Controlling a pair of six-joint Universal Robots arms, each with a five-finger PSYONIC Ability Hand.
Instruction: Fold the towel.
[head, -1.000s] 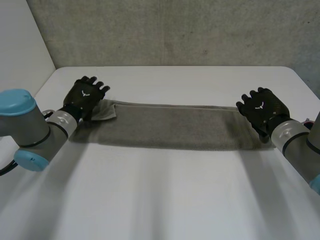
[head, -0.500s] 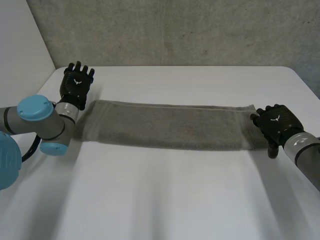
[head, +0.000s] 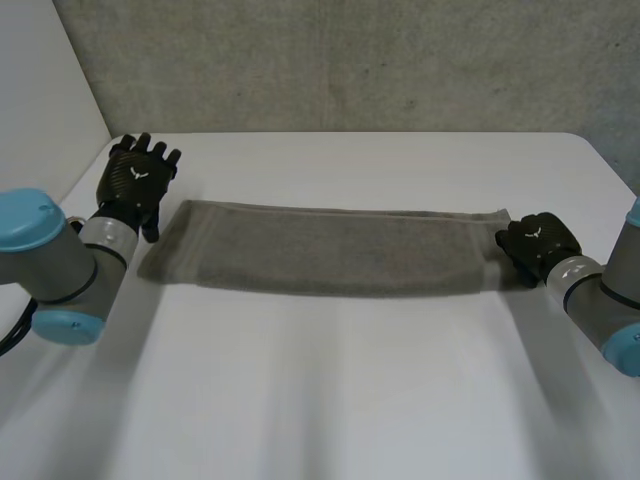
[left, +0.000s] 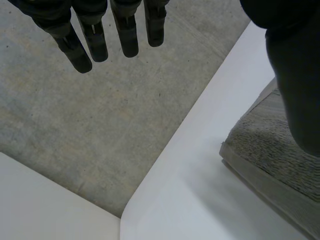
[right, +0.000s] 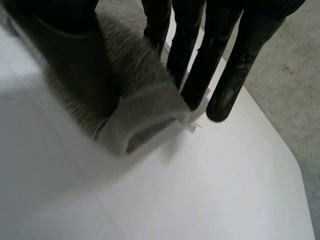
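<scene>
Towel (head: 330, 250) lies flat on the white counter (head: 350, 400) as a long, narrow grey strip, stretched between the two hands.

The left hand (head: 133, 185) hovers just beyond the strip's left end, apart from the cloth. Its fingers (left: 125, 35) are straight and spread, holding nothing. In the left wrist view the towel's layered corner (left: 270, 160) lies on the counter (left: 200, 175) beside the thumb, below the palm's side, and the fingertips point past the counter's edge toward the concrete wall (left: 100, 125).

The right hand (head: 535, 245) sits at the strip's right end, low on the counter. In its own wrist view the end of the towel (right: 145, 115) lies under the palm. The thumb (right: 75, 60) presses down on the cloth on one side and the straight fingers (right: 200, 75) stand at the edge on the other. A small bulge of cloth is raised between them, so the hand is narrow and pinches the towel's end.
</scene>
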